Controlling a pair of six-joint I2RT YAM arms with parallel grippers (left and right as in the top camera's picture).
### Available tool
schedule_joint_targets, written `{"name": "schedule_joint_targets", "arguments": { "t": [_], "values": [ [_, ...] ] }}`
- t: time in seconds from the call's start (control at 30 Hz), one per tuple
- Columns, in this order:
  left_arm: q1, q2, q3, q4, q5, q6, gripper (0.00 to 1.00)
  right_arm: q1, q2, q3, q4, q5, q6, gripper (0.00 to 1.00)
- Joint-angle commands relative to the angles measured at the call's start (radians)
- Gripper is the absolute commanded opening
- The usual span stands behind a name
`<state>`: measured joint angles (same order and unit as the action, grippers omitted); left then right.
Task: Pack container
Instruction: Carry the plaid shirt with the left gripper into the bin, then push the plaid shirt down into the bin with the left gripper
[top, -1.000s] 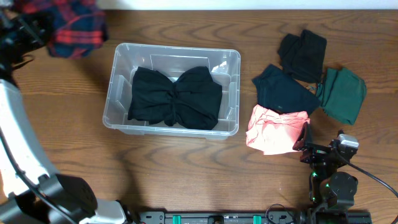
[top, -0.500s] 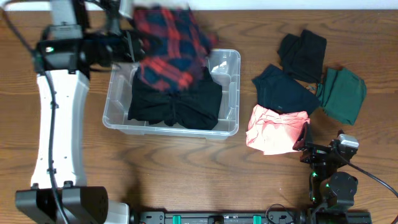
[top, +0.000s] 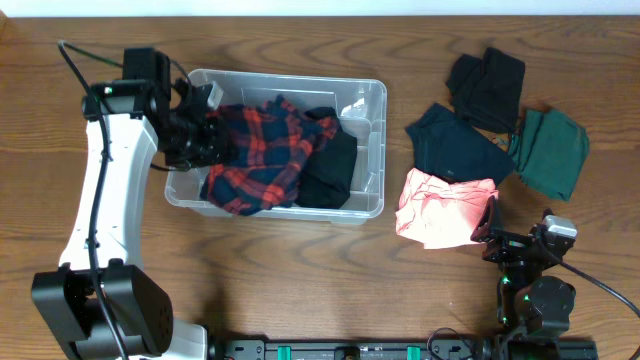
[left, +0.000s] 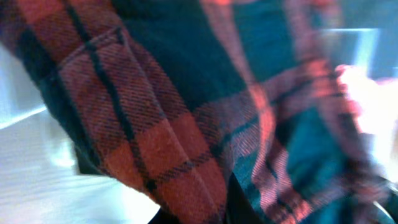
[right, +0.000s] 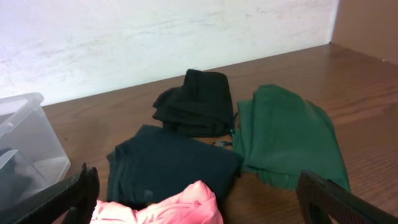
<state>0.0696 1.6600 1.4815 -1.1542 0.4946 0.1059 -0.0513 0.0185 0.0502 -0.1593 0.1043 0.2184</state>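
The clear plastic container (top: 374, 92) stands at the table's back left, and its corner shows in the right wrist view (right: 28, 134). A black garment (top: 336, 168) lies inside it. A red and navy plaid shirt (top: 262, 150) lies over the black garment, partly draped. My left gripper (top: 205, 140) is at the container's left wall, shut on the plaid shirt. The plaid cloth (left: 186, 112) fills the left wrist view and hides all but the tips of the fingers. My right gripper (top: 488, 228) is open and empty near the front right, next to a pink garment (top: 440, 208).
To the right of the container lie a navy garment (top: 455, 145), a black garment (top: 487, 85) and a green garment (top: 550, 150). The right wrist view shows the navy garment (right: 168, 165), the black one (right: 196, 102), the green one (right: 286, 134) and the pink one (right: 174, 208).
My left arm swung in from the far left with the plaid shirt and lowered it into the container onto the black garment. The right arm has not moved.
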Motion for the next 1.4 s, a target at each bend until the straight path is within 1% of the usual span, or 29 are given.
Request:
{"name": "schedule_joint_targets", "arguments": {
  "t": [0.0,0.1,0.17,0.37,0.4,0.43,0.5,0.6,0.77,0.87,0.97,1.07,1.23,1.37],
  "values": [
    [0.029,0.021,-0.081,0.069,-0.148,0.018,0.06,-0.007,-0.002,-0.004,0.0,-0.001,-0.014,0.99],
    [0.05,0.041,-0.121,0.157,-0.148,0.013,0.07,-0.007,-0.002,-0.004,0.0,-0.001,-0.014,0.99],
    [0.06,0.053,-0.122,0.21,-0.149,0.008,0.12,-0.007,-0.002,-0.004,0.0,-0.001,-0.014,0.99],
    [0.082,0.053,-0.12,0.417,-0.148,-0.095,0.16,-0.007,-0.002,-0.004,0.0,-0.001,-0.014,0.99],
    [0.082,0.053,-0.12,0.438,-0.147,-0.11,0.17,-0.007,-0.002,-0.004,0.0,-0.001,-0.014,0.99],
    [0.082,0.053,-0.12,0.448,-0.142,-0.118,0.22,-0.007,-0.002,-0.004,0.0,-0.001,-0.014,0.99],
    [0.082,0.051,-0.119,0.452,-0.122,-0.131,0.3,-0.007,-0.002,-0.004,0.0,-0.001,-0.014,0.99],
    [0.082,0.04,-0.115,0.45,-0.074,-0.136,0.38,-0.007,-0.002,-0.004,0.0,-0.001,-0.014,0.99],
    [0.082,-0.015,-0.05,0.451,-0.074,-0.164,0.45,-0.007,-0.002,-0.004,0.0,-0.001,-0.014,0.99],
    [0.082,-0.059,0.004,0.451,-0.076,-0.171,0.46,-0.007,-0.002,-0.004,0.0,-0.001,-0.014,0.99],
    [0.079,-0.096,0.019,0.444,-0.076,-0.235,0.47,-0.007,-0.002,-0.004,0.0,-0.001,-0.014,0.99],
    [0.056,-0.104,0.018,0.381,-0.076,-0.278,0.46,-0.007,-0.002,-0.004,0.0,-0.001,-0.014,0.99],
    [-0.016,-0.055,0.009,0.293,-0.077,-0.307,0.46,-0.007,-0.002,-0.004,0.0,-0.001,-0.014,0.99],
    [-0.066,0.048,0.008,0.281,-0.113,-0.307,0.46,-0.007,-0.001,-0.004,0.0,-0.001,-0.014,0.99]
  ]
}}
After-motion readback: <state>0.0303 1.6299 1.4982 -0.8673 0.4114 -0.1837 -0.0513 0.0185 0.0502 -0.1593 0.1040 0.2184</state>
